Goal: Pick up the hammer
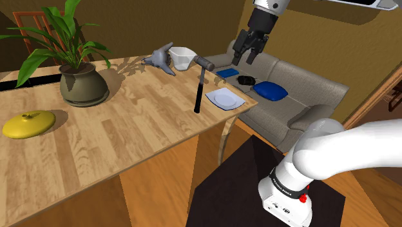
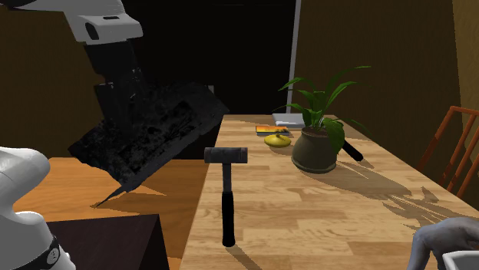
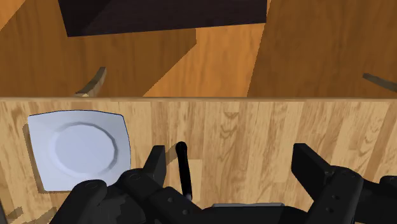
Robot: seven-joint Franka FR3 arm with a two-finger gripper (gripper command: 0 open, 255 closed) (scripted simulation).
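There's the white Franka arm with dark joints [image 1: 325,151], rising from its stand at the shoulder view's lower right and reaching up and to the left. The wrist tips the all-black two-finger gripper [image 1: 245,58] downward, held high, its black fingers [image 3: 310,167] spread with a clear gap between them.

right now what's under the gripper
Below the open gripper lies the wooden table with the hammer on it, its black handle seen between the fingers, untouched. A white square plate lies beside it. The gripper's own body covers the hammer head in the wrist view.
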